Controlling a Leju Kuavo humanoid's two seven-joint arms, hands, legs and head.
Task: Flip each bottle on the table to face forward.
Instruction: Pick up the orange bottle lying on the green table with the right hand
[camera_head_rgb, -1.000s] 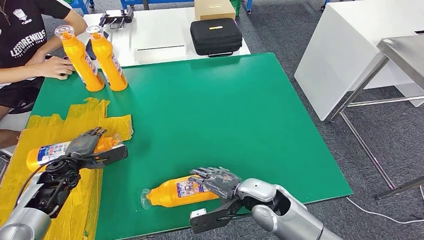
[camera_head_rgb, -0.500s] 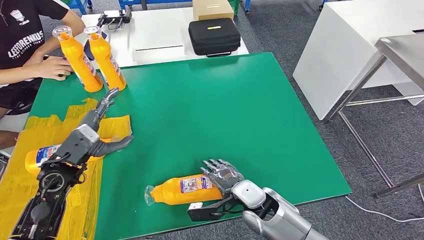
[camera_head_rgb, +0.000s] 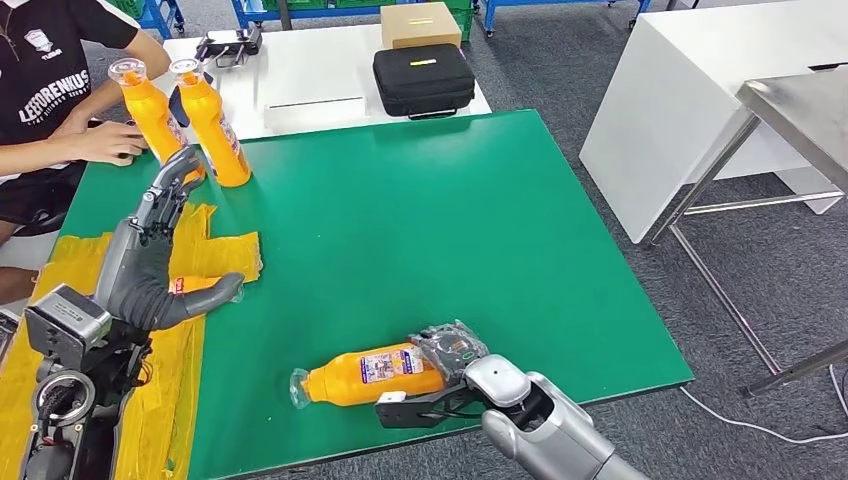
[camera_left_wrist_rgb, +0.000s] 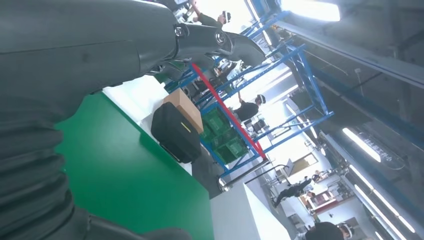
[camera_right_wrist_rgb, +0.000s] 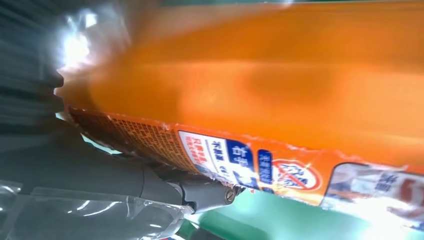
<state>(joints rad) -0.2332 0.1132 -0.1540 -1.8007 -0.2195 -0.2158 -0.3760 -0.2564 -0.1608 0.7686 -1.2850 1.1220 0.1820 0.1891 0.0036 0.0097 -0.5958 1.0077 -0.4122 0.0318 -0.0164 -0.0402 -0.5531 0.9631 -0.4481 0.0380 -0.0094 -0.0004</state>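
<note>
An orange bottle (camera_head_rgb: 365, 374) lies on its side near the front edge of the green table (camera_head_rgb: 420, 220), cap to the left and label up. My right hand (camera_head_rgb: 452, 350) grips its base end; the right wrist view has the bottle (camera_right_wrist_rgb: 280, 85) pressed against the hand (camera_right_wrist_rgb: 100, 175). My left hand (camera_head_rgb: 150, 250) is raised over the yellow tape patch (camera_head_rgb: 225, 250), fingers spread and holding nothing, as the left wrist view of that hand (camera_left_wrist_rgb: 75, 50) confirms. A bit of a second lying bottle (camera_head_rgb: 200, 284) peeks out beneath it. Two orange bottles (camera_head_rgb: 150, 105) (camera_head_rgb: 215, 125) stand upright at the back left.
A person sits at the left with a hand (camera_head_rgb: 100, 140) on the table by the upright bottles. Behind the green table a white table (camera_head_rgb: 300, 75) carries a black case (camera_head_rgb: 422, 75) and a cardboard box (camera_head_rgb: 420, 22). More tables (camera_head_rgb: 700, 90) stand to the right.
My left hand has lifted off the lying bottle on the yellow tape and risen toward the back. My right hand has closed tighter around the front bottle's base. The camera has shifted slightly.
</note>
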